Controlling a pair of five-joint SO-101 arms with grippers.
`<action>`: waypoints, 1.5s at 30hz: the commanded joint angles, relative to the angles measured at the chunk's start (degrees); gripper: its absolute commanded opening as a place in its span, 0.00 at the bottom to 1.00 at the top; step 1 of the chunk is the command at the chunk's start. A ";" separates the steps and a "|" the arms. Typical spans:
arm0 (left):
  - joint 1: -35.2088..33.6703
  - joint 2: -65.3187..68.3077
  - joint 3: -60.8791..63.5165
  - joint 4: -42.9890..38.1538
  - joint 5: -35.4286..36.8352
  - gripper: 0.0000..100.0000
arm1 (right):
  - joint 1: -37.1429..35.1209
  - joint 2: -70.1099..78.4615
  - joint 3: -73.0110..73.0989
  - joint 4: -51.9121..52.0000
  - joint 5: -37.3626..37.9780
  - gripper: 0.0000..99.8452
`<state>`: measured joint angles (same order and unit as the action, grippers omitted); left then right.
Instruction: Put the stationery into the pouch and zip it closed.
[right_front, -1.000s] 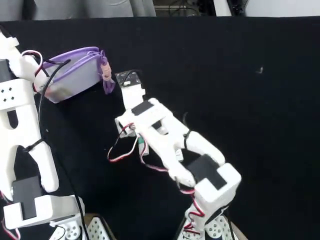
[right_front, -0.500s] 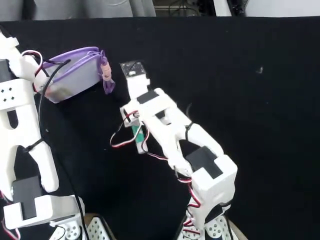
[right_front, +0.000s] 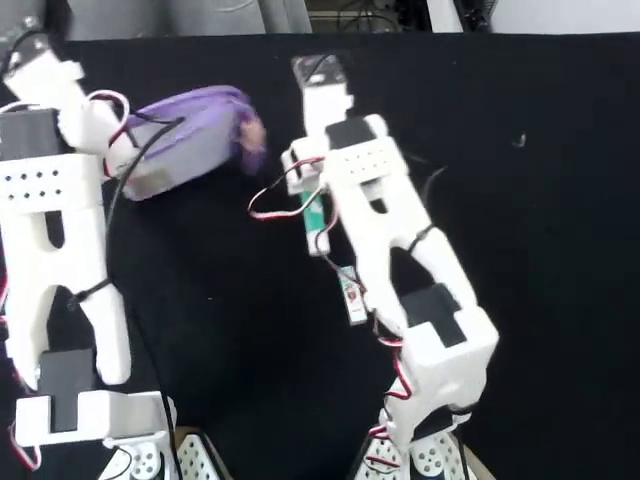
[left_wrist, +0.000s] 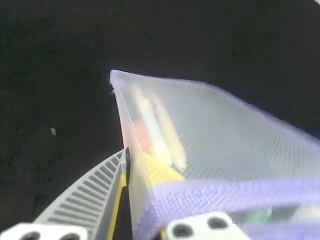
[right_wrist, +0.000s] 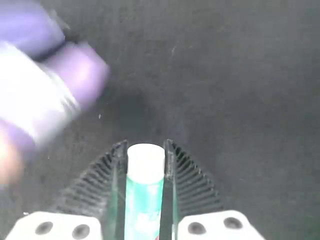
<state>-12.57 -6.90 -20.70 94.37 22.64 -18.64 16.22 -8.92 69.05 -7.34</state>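
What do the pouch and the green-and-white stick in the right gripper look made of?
Pouch: looks like soft, translucent plastic with a frosted finish and a fine grid texture; what's inside shows through it. Its purple edging looks like woven fabric tape.
Stick: probably hard, smooth plastic, with a white cap and a glossy green printed body. The print could be a paper label; can't tell.

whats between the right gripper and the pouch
Nothing. In the right wrist view the stretch of black table between the right gripper, its jaws shut on a tube, and the pouch is bare.
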 joint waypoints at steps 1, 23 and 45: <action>4.70 -0.35 -10.15 5.10 0.53 0.03 | 2.46 -9.71 -3.74 0.44 0.26 0.01; 15.96 -0.35 2.68 2.55 -1.85 0.03 | 2.55 -44.53 1.10 -11.34 -7.03 0.01; 16.13 -0.97 5.05 2.29 -2.02 0.03 | -11.78 -74.68 57.01 -71.21 -6.95 0.01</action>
<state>2.11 -8.13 -16.04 97.63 21.32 -28.31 -58.42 47.96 1.98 -14.20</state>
